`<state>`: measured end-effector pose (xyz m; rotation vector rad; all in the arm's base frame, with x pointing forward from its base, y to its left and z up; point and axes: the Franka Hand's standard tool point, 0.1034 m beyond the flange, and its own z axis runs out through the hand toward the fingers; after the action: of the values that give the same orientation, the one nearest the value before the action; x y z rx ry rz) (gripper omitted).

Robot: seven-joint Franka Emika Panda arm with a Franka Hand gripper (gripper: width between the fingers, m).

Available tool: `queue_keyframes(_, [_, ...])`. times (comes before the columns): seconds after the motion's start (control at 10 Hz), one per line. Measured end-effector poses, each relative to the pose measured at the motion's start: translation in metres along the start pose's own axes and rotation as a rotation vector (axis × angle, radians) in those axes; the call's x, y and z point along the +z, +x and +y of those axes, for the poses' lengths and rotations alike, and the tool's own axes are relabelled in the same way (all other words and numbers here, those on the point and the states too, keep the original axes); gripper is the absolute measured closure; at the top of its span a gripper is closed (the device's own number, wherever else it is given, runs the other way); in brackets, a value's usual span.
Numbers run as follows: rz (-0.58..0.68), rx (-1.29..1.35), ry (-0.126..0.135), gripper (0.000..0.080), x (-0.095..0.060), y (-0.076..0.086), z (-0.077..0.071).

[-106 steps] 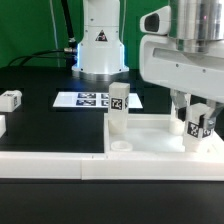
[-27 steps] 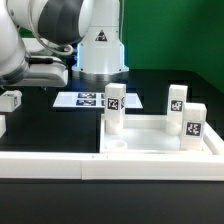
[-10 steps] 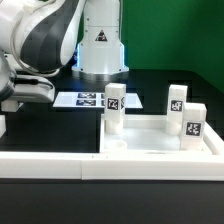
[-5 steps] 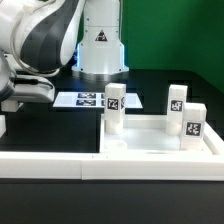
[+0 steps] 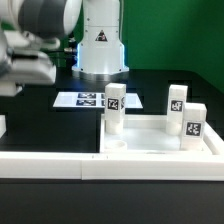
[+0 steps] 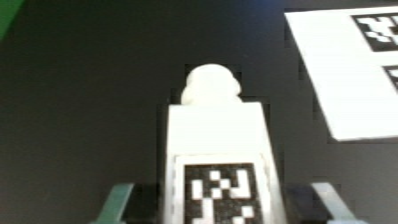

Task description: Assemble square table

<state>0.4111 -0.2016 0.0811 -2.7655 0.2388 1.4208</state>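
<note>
Gripper [image 6: 217,190] clamps 1 tagged leg [image 6: 214,125] between its fingers [image 6: 119,182], arm raised over the black table [image 5: 40,125].

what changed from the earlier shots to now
The arm swung from over the tabletop to the exterior view's left, went low there, and has now lifted. The loose leg that lay at that left edge is gone from the table; the wrist view shows it between the gripper fingers. A third leg now stands on the tabletop. The marker board stayed put.
</note>
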Motion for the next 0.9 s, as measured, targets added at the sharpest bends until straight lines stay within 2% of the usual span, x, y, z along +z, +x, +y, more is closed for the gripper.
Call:
queue_keyframes(0.1, [0.043,0.051,0.036,0.0512,-0.020,-0.002,-0.013])
queue_keyframes(0.2, [0.159,0.083,0.088,0.0512,-0.052,-0.008,-0.037])
queue_keyframes(0.3, [0.207,0.094,0.091,0.0512,-0.065,-0.012,-0.044])
queue_keyframes(0.4, [0.234,0.093,0.084,0.0512,-0.067,-0.007,-0.043])
queue_keyframes(0.5, [0.348,0.092,0.065,0.0512,-0.074,0.004,-0.042])
queue_keyframes(0.7, [0.451,0.086,0.067,0.0512,-0.075,0.003,-0.048])
queue_keyframes(0.8, [0.542,0.145,0.068,0.0512,-0.086,0.009,-0.064])
queue_keyframes(0.9, [0.594,0.177,0.075,0.0511,-0.106,0.004,-0.093])
